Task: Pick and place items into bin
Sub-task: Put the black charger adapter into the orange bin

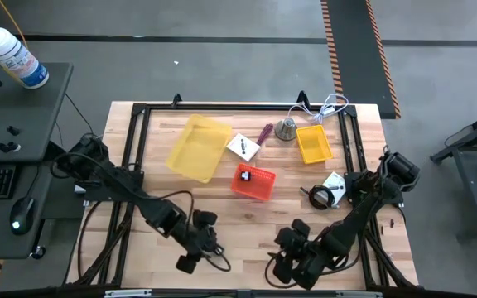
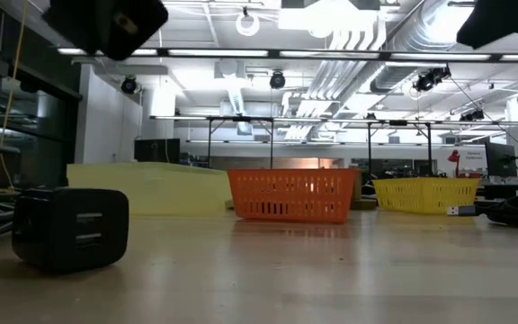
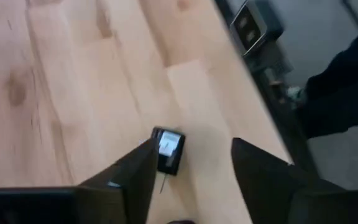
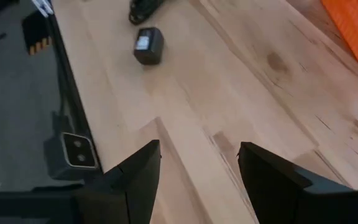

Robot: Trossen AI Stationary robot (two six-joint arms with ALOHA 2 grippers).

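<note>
A small black charger block (image 3: 168, 149) with two ports (image 2: 70, 227) lies flat near the table's near edge. My left gripper (image 3: 191, 146) hovers open above it (image 1: 204, 242), and the block shows just beyond one fingertip. My right gripper (image 4: 199, 146) is open over bare wood near the near edge (image 1: 288, 261), with the same block (image 4: 148, 45) farther off. A maroon-handled tool (image 1: 265, 134) and a white card (image 1: 243, 146) lie between the bins. A coiled black cable (image 1: 321, 197) and another white card (image 1: 335, 184) lie at the right.
A large yellow bin (image 1: 199, 147), an orange basket (image 1: 253, 180) holding a small item, and a small yellow basket (image 1: 314, 143) stand in the far half. A silver bell (image 1: 286, 128) sits beside the small basket. A black frame (image 1: 135, 149) rims the table.
</note>
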